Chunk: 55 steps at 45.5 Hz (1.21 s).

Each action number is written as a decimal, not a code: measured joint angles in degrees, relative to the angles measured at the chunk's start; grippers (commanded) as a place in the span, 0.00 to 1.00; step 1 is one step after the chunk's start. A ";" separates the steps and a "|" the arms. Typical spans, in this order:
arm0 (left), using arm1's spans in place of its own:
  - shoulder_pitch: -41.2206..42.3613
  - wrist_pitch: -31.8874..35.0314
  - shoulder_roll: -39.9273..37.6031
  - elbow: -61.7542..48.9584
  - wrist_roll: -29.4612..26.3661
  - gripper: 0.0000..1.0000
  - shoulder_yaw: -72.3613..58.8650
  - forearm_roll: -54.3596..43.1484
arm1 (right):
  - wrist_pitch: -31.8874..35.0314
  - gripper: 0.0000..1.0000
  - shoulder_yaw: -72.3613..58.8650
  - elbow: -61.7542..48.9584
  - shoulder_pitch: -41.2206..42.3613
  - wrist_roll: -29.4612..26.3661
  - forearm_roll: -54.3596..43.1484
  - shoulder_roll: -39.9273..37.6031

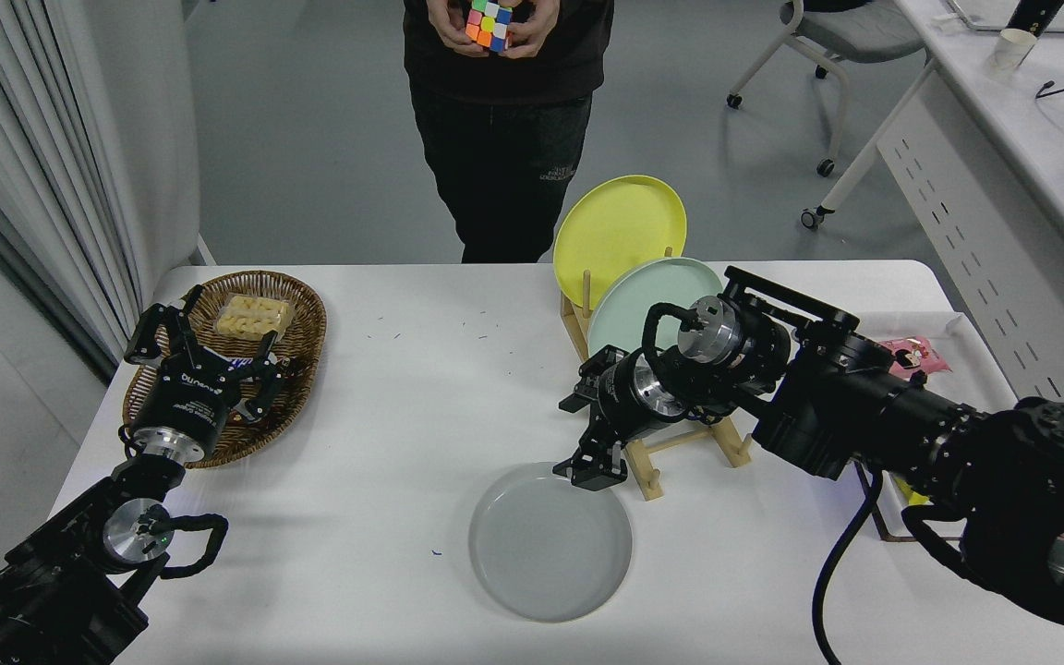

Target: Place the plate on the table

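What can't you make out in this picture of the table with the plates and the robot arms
Head view only:
- Whether the right gripper touches the plate: its fingers overlap the rim.
- Lower mint-green plate and wooden rack: hidden by the right arm.
- Pink packet: partly behind the arm.

Grey plate [546, 545] flat on table [403, 416]; right gripper [583, 434] spread wide above its far rim; left gripper [204, 356] over basket [296, 323].

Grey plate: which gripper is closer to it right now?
The right gripper, jaws open, sits at the far rim of the grey plate. The left gripper is parked far off over the basket.
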 measured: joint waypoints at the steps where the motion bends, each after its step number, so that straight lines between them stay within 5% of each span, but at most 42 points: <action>1: 0.00 0.00 0.00 0.00 0.00 0.98 0.00 0.00 | 0.06 0.98 0.02 -0.03 0.02 0.01 -0.09 0.00; 55: 0.00 0.00 0.00 0.00 -0.02 0.98 0.00 -0.01 | 5.52 0.98 7.16 15.02 3.17 0.17 -14.93 -0.44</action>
